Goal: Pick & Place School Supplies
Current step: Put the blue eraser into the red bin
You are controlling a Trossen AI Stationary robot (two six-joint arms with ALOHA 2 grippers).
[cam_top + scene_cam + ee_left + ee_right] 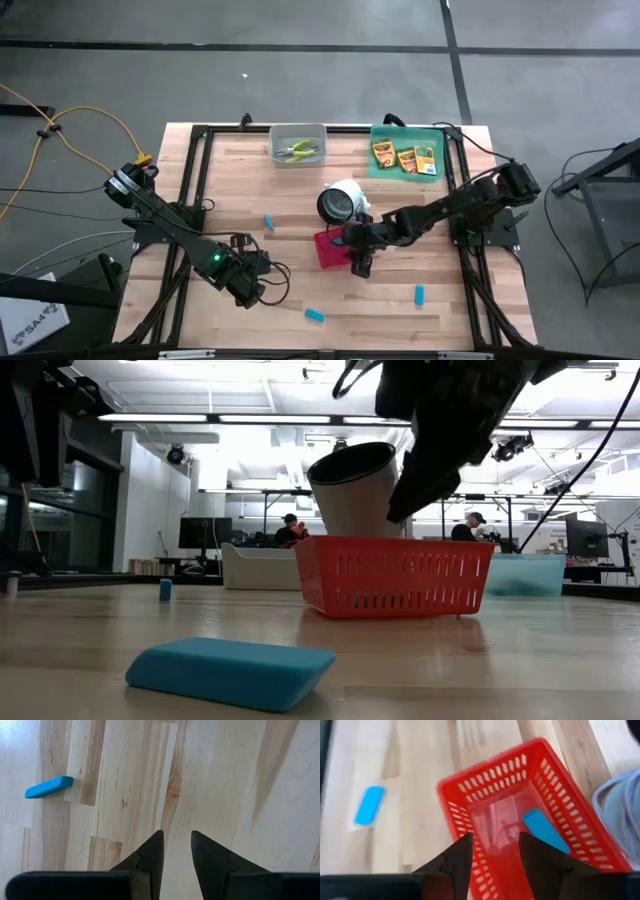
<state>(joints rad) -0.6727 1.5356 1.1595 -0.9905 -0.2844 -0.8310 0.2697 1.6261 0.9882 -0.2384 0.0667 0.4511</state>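
Over a wooden worktop [240, 190], the right pincer [492, 847] hangs above a red basket [470, 795] near the centre, its fingers parted with nothing between them, while one light-blue block [545, 830] lies on the basket floor just beyond the fingertips. Three more light-blue blocks rest on the bare wood: one [269, 222] left of the basket, one [315, 315] near the front edge, one [420, 293] to the front right, making four in all. Three yellow-and-green crayon boxes [406, 158] sit side by side in the green tray [385, 135] at the far right corner. Yellow-green-handled scissors [298, 151] lie together in the grey bin [297, 130] beside it. A white cylinder [340, 201] lies tipped, touching the basket's far side. The left pincer [175, 852] waits at the front left of the worktop, fingers slightly apart and empty.
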